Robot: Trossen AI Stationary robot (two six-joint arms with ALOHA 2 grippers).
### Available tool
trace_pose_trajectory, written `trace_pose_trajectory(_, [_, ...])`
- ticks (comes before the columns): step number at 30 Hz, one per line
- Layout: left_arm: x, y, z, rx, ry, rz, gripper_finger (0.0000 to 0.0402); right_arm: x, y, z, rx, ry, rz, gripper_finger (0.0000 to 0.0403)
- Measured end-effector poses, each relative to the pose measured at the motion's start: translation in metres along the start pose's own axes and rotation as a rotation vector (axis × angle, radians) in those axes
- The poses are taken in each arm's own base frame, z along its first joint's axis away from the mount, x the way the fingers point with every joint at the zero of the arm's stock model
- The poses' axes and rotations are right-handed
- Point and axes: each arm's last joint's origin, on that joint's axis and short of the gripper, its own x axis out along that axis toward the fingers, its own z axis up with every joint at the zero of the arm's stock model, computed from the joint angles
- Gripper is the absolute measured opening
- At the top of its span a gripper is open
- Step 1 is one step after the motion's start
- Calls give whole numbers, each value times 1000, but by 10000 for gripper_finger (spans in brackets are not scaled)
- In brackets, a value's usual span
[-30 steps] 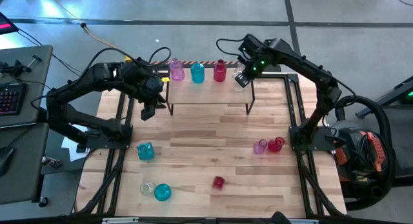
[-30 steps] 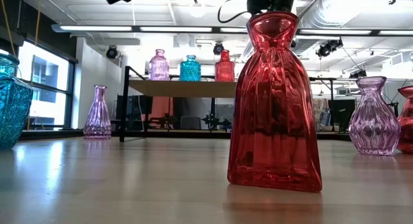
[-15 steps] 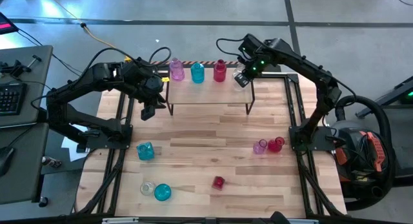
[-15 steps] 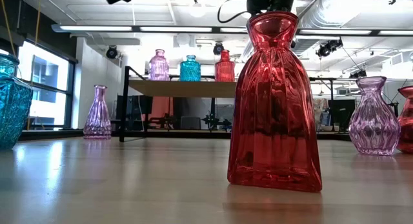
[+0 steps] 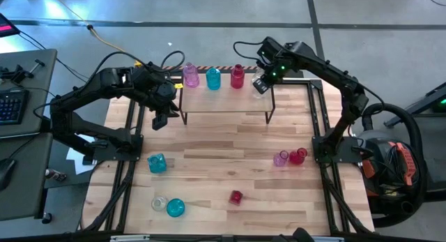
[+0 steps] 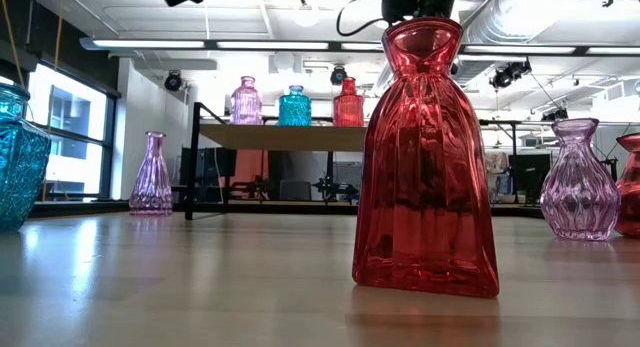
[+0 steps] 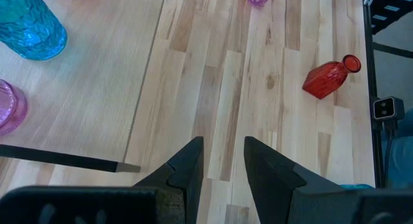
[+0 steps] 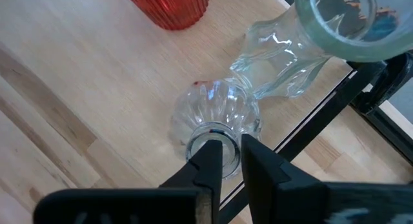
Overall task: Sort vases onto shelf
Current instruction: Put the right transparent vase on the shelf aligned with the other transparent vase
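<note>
The shelf [image 5: 226, 102] stands at the table's far middle. A pink vase [image 5: 189, 76], a teal vase [image 5: 212, 78] and a red vase [image 5: 237, 77] stand on it in a row. At its right end stands a small clear fluted vase [image 8: 216, 114], with my right gripper [image 8: 231, 161] down over its mouth. A taller clear vase [image 8: 303, 43] stands right beside it. My left gripper [image 7: 219, 166] hangs open and holds nothing, over the table left of the shelf [image 5: 159, 118]. My right gripper comes from above, slanting down, with its fingers [image 8: 210, 158] closed in at the mouth [image 8: 208, 135] of the small clear vase. The fingertips hide the exact place of contact. The vase stands upright with its base on the shelf top.
Loose vases stand on the table: teal [image 5: 157, 163], clear [image 5: 159, 202], teal [image 5: 175, 208], red [image 5: 235, 197], pink [image 5: 281, 158] and red [image 5: 298, 155]. Bare wood lies in the table's middle [image 5: 223, 155]. A slim pink vase [image 6: 152, 175] stands left of the shelf.
</note>
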Motion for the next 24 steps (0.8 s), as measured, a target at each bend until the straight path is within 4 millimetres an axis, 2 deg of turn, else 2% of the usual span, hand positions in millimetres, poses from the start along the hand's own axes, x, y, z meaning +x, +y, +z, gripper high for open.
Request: trace_pose_trajectory(24, [0, 0, 0, 0, 0, 0, 104, 0, -2, 2, 24, -21, -5, 44])
